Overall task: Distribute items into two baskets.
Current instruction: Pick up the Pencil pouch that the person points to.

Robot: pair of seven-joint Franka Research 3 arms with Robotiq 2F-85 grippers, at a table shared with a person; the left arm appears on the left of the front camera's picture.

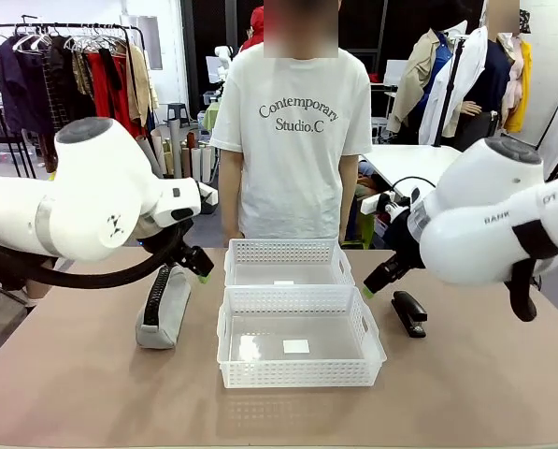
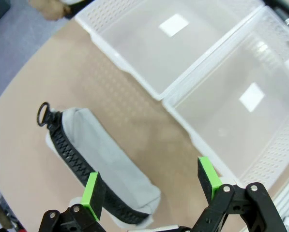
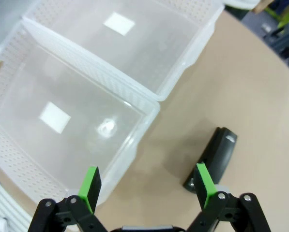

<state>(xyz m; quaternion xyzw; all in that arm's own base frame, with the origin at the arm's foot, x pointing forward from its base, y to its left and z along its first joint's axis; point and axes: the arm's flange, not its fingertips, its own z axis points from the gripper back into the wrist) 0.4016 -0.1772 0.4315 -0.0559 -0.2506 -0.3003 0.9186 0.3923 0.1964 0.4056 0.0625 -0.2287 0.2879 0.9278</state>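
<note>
The grey pouch (image 1: 163,311) with its black zipper lies on the table, left of the two white baskets. My left gripper (image 1: 196,264) hovers open high above the pouch's near end. In the left wrist view the pouch (image 2: 105,166) lies under the left green pad (image 2: 92,189), and the gripper (image 2: 150,183) holds nothing. The black stapler (image 1: 409,311) rests right of the near basket (image 1: 297,371). My right gripper (image 1: 376,280) hangs open between the far basket (image 1: 288,251) and the stapler. In the right wrist view the stapler (image 3: 213,155) lies just beyond the right pad (image 3: 203,178) of the open gripper (image 3: 147,180).
Both baskets stand end to end at the table's middle, each holding only a white label. A person in a white T-shirt (image 1: 293,131) stands at the far edge behind them. Bare tabletop (image 1: 92,393) lies at the front left and front right.
</note>
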